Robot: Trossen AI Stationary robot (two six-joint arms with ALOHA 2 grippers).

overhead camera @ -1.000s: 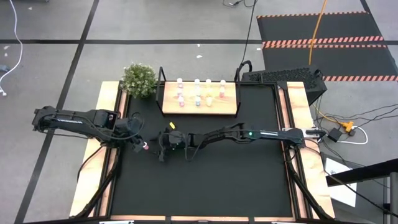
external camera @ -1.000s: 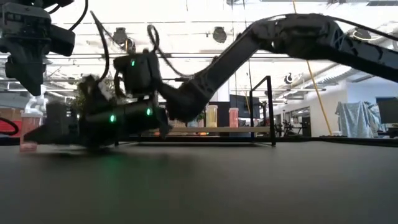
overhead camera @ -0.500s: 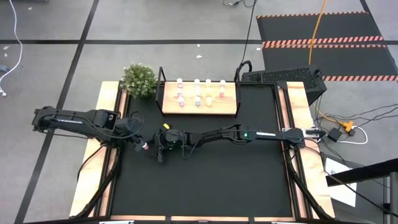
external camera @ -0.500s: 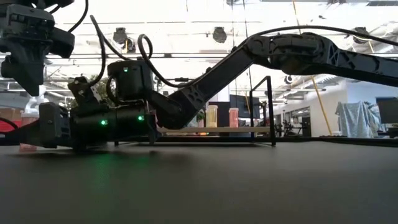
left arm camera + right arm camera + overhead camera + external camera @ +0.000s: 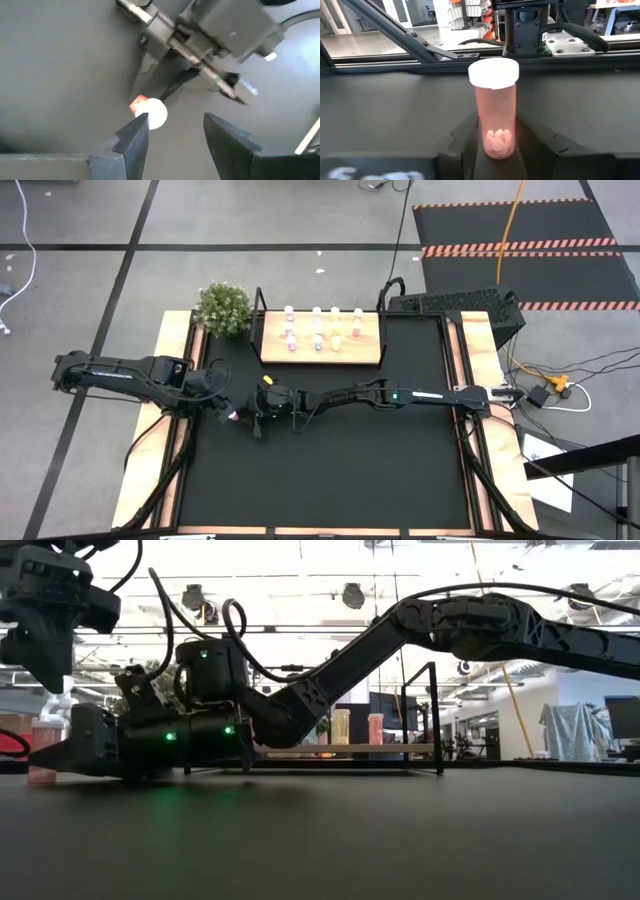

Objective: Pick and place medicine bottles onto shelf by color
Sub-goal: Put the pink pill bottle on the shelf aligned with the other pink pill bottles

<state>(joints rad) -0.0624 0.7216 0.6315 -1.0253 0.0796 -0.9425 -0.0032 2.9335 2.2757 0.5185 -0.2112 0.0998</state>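
since a second ago my right arm has slid further toward the left side of the desk (image 5: 330, 470), lying low along the black surface, and its right gripper (image 5: 243, 416) has closed the gap to the pink bottle (image 5: 233, 417).

right wrist view: the pink bottle (image 5: 494, 106) stands upright on the desk, white cap on, small pills at the bottom, sitting right between my two fingers (image 5: 462, 137). the jaws are spread around it; i cannot tell whether the pads touch the body yet.

left gripper (image 5: 218, 408) hangs just above the same bottle, fingers (image 5: 134, 137) parted with nothing held; from its wrist the white cap (image 5: 152, 113) shows just by one fingertip.

the shelf (image 5: 318, 357) sits at the far edge of the desk with the other bottles (image 5: 317, 328) in rows on it, beside a small plant (image 5: 223, 307).
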